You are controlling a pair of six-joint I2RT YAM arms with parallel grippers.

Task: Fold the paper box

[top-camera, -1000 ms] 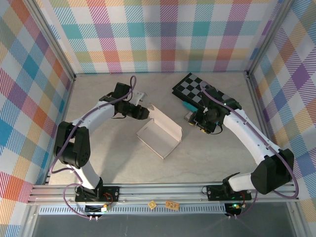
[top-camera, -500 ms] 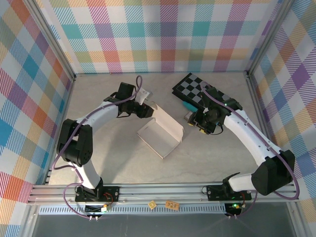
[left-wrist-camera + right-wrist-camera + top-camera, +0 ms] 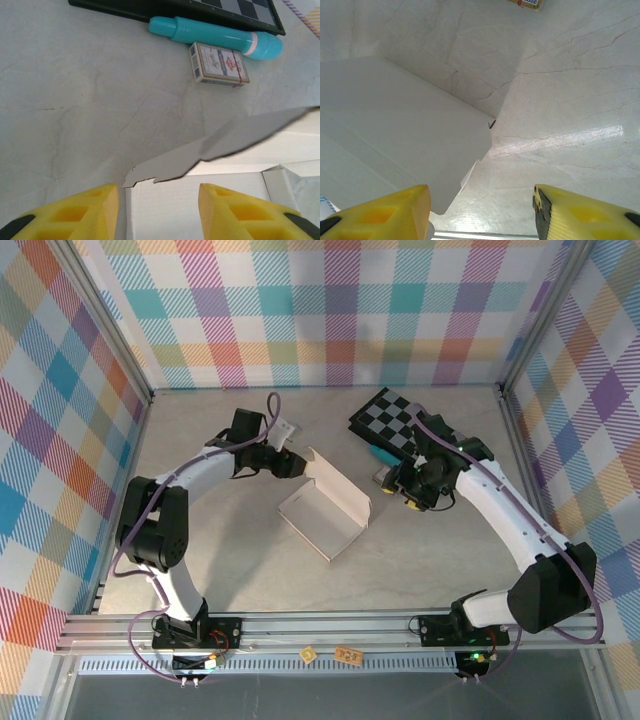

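Item, paper box (image 3: 325, 510): white card, partly formed, open side up on the pale marbled surface (image 3: 220, 560), one tall wall raised along its far-right side; seen from above, I judged its long axis to run from far-left to near-right. Item, left tool (image 3: 297, 463): at the box's far-left corner, where the raised wall ends, its yellow fingers (image 3: 75, 212) apart and clamped on nothing. In the left wrist view the left tool (image 3: 159, 205) straddled that corner of the box (image 3: 210, 212), the grey edge of the wall slanting across just ahead of the fingertips; I could not tell whether card and finger touched. Item, right tool (image 3: 392, 485): to the right of the box, near but clear of it, fingers likewise apart and empty. In the right wrist view the right tool (image 3: 480, 212) looked down on the box's outer panel (image 3: 395, 125), which lay to one side of the gap and not inside it. Item, checkered board (image 3: 395, 420): beyond the box to the far right. Item, teal cylinder (image 3: 215, 36) and small printed packet (image 3: 219, 64): between the box and that board, close together. Assessment: the left arm was the nearer to the box, so the coming fold looked to turn on that far-left corner, with the card lying straight ahead of the left tool's opening.
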